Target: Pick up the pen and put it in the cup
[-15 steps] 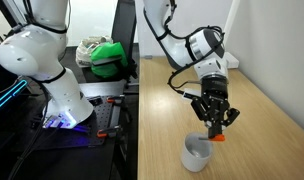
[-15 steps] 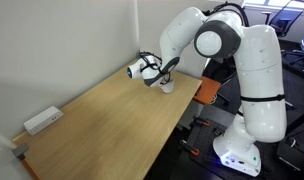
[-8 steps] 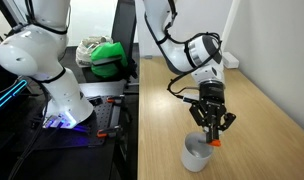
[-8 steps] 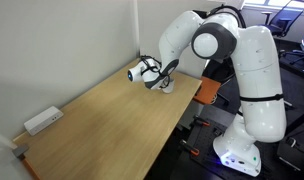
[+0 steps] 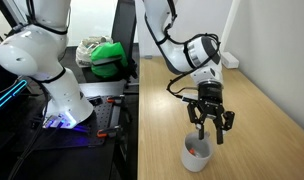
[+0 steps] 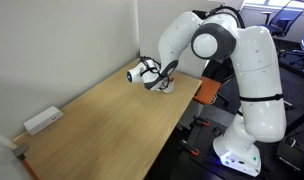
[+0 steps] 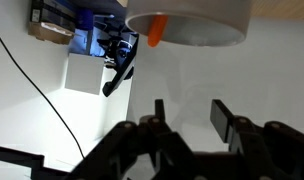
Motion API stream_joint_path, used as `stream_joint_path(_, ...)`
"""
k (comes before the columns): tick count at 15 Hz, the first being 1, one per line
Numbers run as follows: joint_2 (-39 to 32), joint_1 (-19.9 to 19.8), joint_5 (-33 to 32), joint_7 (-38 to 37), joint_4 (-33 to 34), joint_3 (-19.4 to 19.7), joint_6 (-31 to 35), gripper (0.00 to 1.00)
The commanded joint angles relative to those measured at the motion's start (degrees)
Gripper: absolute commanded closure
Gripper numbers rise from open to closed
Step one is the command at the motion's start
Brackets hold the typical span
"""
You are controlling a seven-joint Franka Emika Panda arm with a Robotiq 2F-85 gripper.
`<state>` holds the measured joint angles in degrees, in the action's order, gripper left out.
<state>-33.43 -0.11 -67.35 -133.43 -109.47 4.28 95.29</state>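
Directly above the cup, the gripper is hanging with jaws apart, gripping nothing, while the pen is sitting inside the cup, so placement is apparently finishing, calling only for a straight lift clear.

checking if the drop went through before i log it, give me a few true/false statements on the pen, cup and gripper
1. The pen is in the cup. True.
2. The gripper is shut on the pen. False: its fingers stand apart with nothing between them, and it hangs just above the cup.
3. The cup lies tipped on its side. False: it stands upright on the wooden table, mouth up.
4. A flat white box lies on the table near the wall, far from the cup. True.
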Motion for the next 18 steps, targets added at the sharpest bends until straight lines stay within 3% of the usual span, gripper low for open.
stream_joint_path(1,4.94,-0.06,1.42,-1.57,-3.55,-0.47,-1.60,0.16)
stream_joint_path(3,7.23,-0.03,2.08,-1.83,-4.76,-0.46,-2.39,0.01)
stream_joint_path(4,8.23,-0.05,2.50,-1.83,-5.18,-0.49,-2.81,0.00)
stream_joint_path(11,13.98,0.20,3.62,-1.56,-6.76,-0.96,-5.50,0.00)
stream_joint_path(18,11.96,-0.31,2.96,-0.02,-4.94,-1.06,-4.39,0.00)
